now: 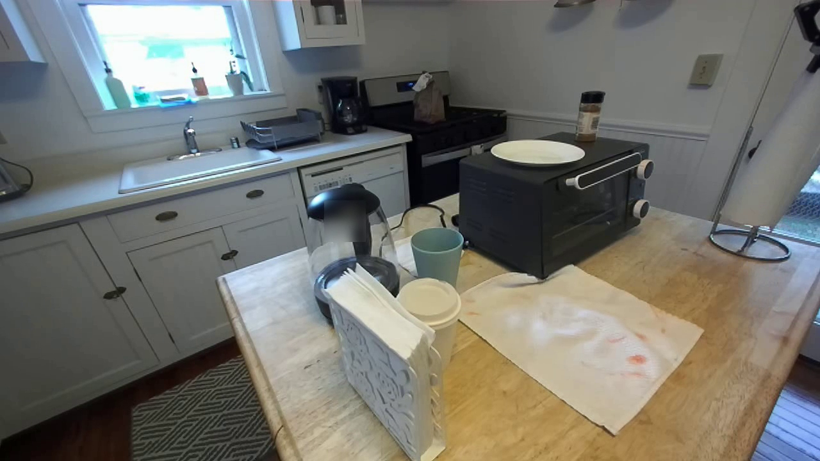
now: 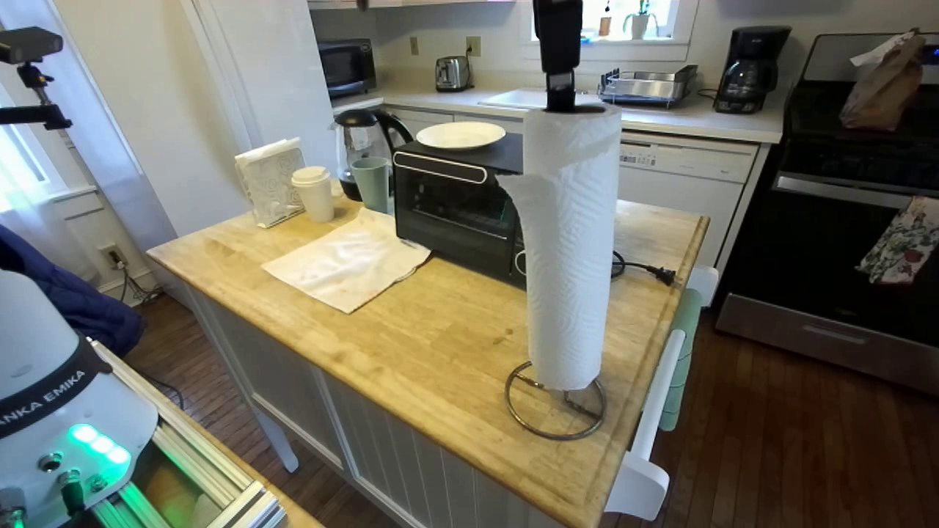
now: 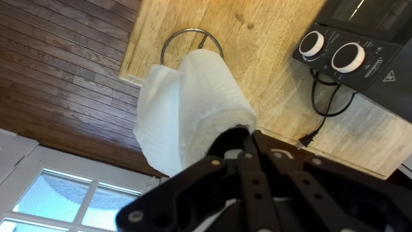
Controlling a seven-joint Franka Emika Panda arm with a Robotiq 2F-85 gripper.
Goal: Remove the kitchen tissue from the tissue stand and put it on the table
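The white kitchen tissue roll (image 2: 568, 257) hangs over its wire stand, with a loose sheet sticking out at its side. It is tilted in an exterior view (image 1: 769, 153), and its lower end is a little above the stand's ring base (image 2: 555, 438). The ring also shows in the wrist view (image 3: 192, 30), on the wooden table (image 2: 440, 345). My gripper (image 3: 252, 132) is nearly closed at the roll's top end, pinching the edge beside the dark core hole. The gripper (image 2: 561, 103) points down from above. Most of the stand's rod is hidden by the roll in the wrist view.
A black toaster oven (image 1: 512, 211) bears a white plate (image 1: 538, 152) and a spice jar (image 1: 588, 118). Its cord and plug (image 3: 307, 138) lie near the roll. A used napkin (image 2: 352, 260), a napkin holder (image 2: 271, 183), cups and a kettle (image 2: 359, 147) stand farther along the table.
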